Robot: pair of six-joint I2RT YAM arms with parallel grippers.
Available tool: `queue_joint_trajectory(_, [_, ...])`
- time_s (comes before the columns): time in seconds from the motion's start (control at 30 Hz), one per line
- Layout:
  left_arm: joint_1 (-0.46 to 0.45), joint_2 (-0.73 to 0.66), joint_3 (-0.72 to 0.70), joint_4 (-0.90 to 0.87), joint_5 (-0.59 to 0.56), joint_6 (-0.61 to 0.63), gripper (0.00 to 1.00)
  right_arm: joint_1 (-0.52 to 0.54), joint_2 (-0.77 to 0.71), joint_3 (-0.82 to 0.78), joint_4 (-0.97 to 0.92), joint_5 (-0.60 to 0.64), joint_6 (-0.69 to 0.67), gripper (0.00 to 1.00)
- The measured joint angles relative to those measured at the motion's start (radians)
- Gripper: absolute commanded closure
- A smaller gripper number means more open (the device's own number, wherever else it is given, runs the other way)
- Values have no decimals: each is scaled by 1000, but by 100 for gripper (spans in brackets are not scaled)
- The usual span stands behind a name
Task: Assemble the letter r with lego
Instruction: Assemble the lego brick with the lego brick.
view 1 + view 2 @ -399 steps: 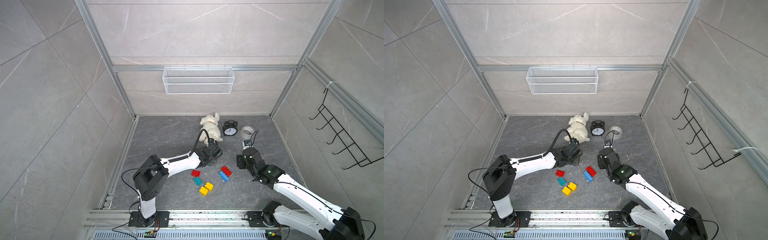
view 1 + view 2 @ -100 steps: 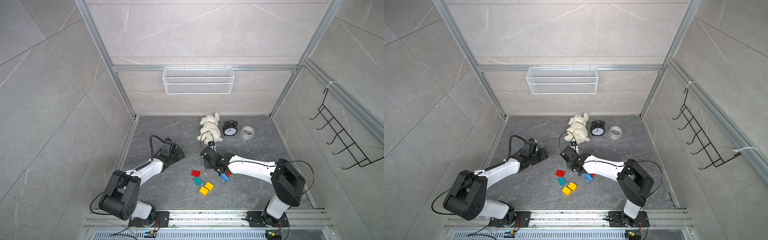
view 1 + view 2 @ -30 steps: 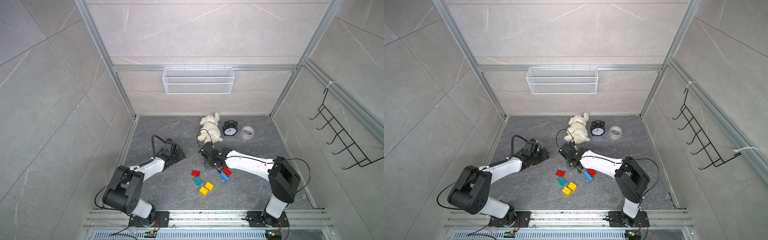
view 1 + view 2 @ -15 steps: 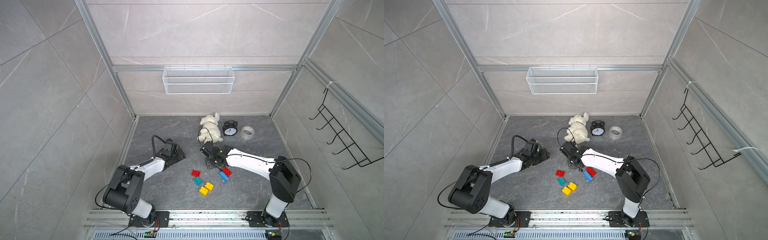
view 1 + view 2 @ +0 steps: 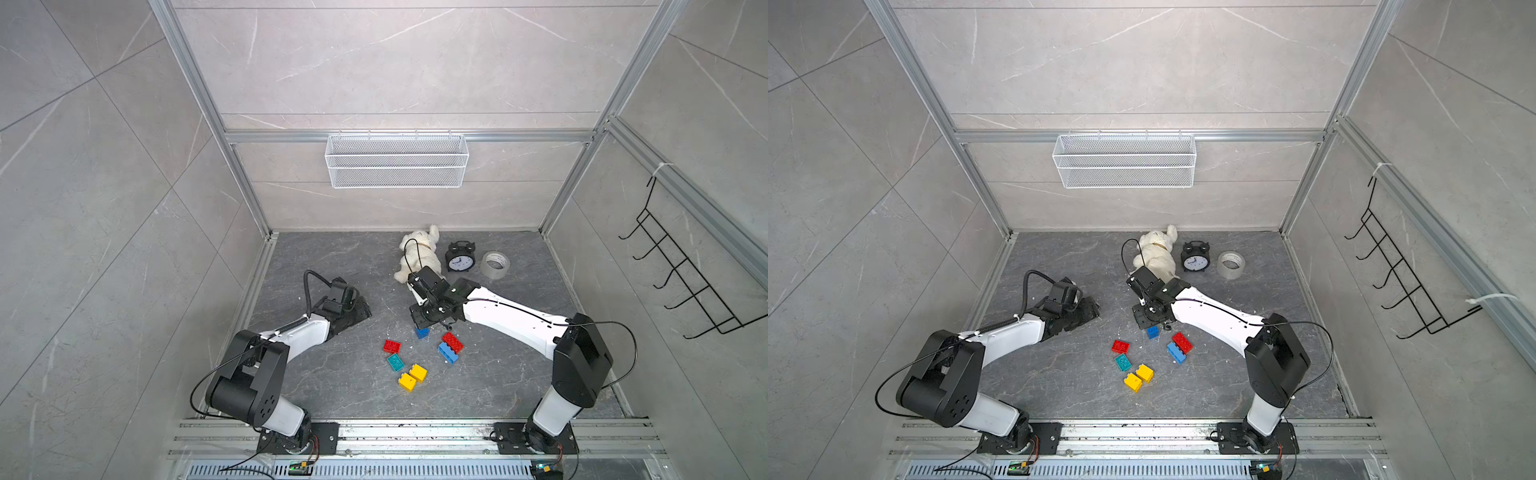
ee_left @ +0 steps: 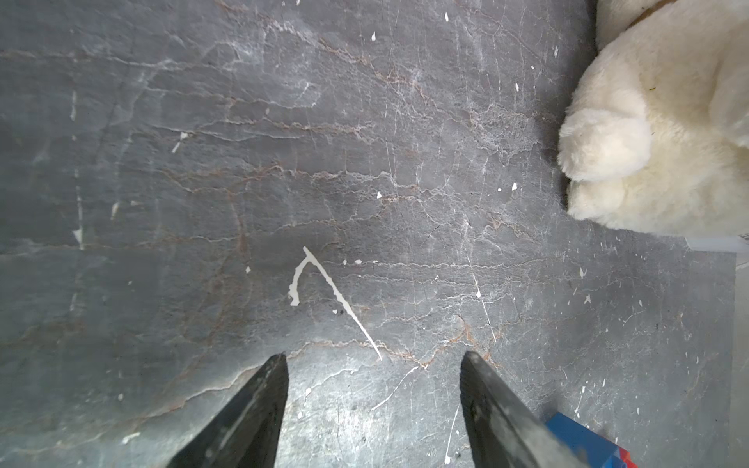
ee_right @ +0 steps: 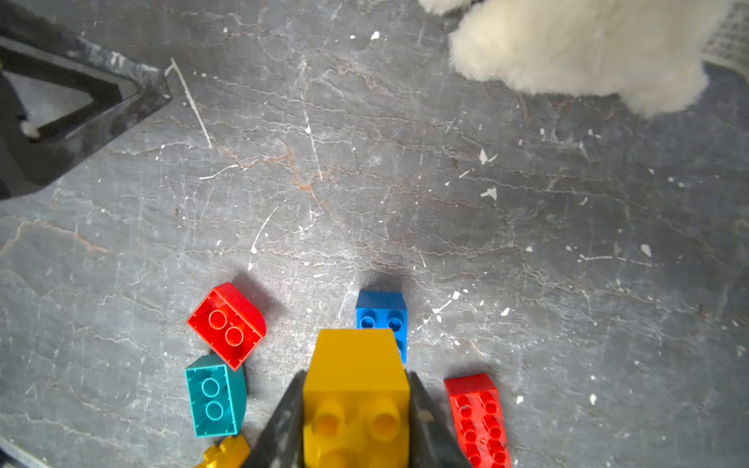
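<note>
My right gripper (image 7: 356, 375) is shut on a yellow lego brick (image 7: 356, 397), studs facing the camera. It hovers over a small blue brick (image 7: 381, 312), seen in both top views (image 5: 421, 332) (image 5: 1153, 331). On the floor lie a red brick (image 5: 391, 345), a teal brick (image 5: 395, 363), two yellow bricks (image 5: 417, 372) (image 5: 407, 382), and a long red brick (image 5: 452, 342) beside a long blue brick (image 5: 448, 353). My left gripper (image 6: 373, 355) rests open and empty on bare floor to the left (image 5: 357, 311).
A white plush toy (image 5: 419, 253), a black alarm clock (image 5: 460, 259) and a roll of tape (image 5: 494, 264) stand at the back of the floor. A wire basket (image 5: 397, 162) hangs on the back wall, and a hook rack (image 5: 681, 274) on the right wall.
Within the last second the right gripper has shifted only slightly near the small blue brick. The left arm moved away to the left earlier and is now still.
</note>
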State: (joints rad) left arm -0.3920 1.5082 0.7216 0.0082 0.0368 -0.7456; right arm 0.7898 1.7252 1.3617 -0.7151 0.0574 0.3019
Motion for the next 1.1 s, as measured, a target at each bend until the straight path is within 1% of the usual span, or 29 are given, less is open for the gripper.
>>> queue_joint_trajectory(0.17, [0,0,0,0,0,0,30,-15,3,1,-30,-16,-23,68])
queue_joint_trajectory(0.37, [0,0,0,0,0,0,30,-17,36,18,-53,-2,-19,68])
queue_joint_trajectory(0.77, [0,1,0,0,0,0,30,-17,85,26,-47,-1,12,68])
queue_joint_trajectory(1.1, [0,14,6,0,4,0,30,-17,89,26,-33,10,19,68])
